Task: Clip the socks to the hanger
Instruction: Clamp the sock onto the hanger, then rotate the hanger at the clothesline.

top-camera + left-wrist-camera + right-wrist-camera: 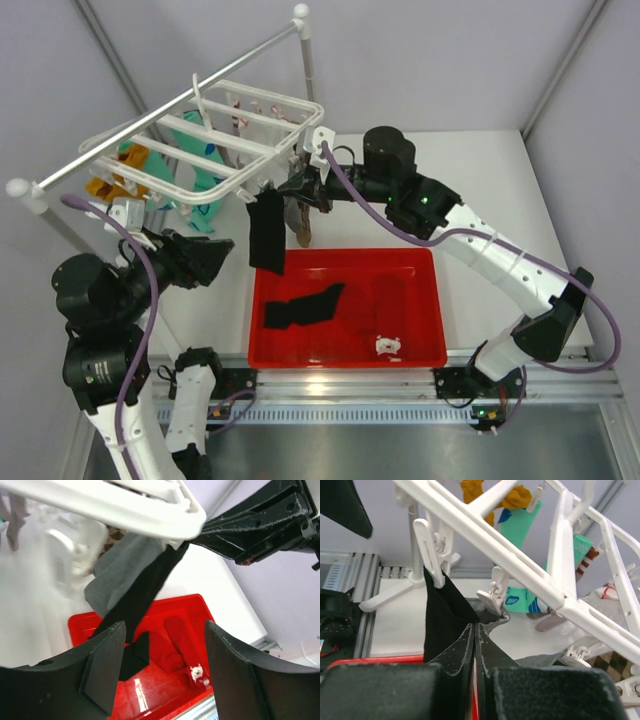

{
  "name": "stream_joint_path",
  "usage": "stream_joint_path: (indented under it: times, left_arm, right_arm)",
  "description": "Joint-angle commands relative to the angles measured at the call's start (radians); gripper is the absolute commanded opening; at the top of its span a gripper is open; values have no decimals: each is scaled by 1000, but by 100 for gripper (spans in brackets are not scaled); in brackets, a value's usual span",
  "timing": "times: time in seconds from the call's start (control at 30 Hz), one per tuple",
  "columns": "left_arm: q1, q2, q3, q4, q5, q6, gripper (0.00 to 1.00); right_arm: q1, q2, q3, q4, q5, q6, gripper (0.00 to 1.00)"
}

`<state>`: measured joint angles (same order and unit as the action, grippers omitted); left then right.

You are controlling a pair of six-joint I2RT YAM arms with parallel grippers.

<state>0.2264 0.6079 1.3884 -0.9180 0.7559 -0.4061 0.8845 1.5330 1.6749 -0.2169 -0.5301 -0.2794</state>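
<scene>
The hanger [520, 566] is hanging from the metal rail [160, 100] above the far left corner of the desk [470, 180], and a black sock [267, 238] is dangling from a clip [431, 545] on its near right corner, its lower end reaching down over the far left corner of the red tray [350, 335]. The tray is sitting at the middle of the desk's near edge; inside it a dark sock [303, 305] is lying crumpled toward the left and a dark red sock [395, 290] is lying lengthwise toward the right, with a small white and red object [388, 347] near the front wall. The right pincer [475, 627] is reaching in from the far right with its fingers pressed together, tips just beside the hanging black sock; a grey-brown fabric [303, 222] is hanging next to it, possibly another sock, though the view is too cluttered to be sure. The left pincer [165, 625] is hovering at the desk's left edge, fingers spread wide apart with nothing between them, pointing toward the black sock. Teal socks [195, 185] and an orange sock [105, 187] are hanging at the hanger's left side
</scene>
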Motion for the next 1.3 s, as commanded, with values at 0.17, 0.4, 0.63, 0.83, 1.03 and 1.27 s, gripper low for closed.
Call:
stream_joint_path:
  times: [0.17,0.4,0.63,0.83,1.03,1.27]
  left_arm:
    - [-4,29,80,18,-155,58,68]
    - [-4,76,130,-16,-204,62,69]
    - [-4,76,46,134,-123,-12,66]
    - [-4,110,6,221,-113,-36,62]
    - [-4,135,-17,297,-78,-59,59]
    - [-4,148,-11,306,-56,-45,59]
  right_arm:
    - [-71,-28,-3,73,82,14,0]
    - [-110,4,52,76,134,36,0]
    - [-116,-4,46,73,124,52,0]
    - [-114,-19,40,45,122,52,5]
    - [-116,-72,11,33,142,69,41]
    - [-113,-178,-112,97,81,108,51]
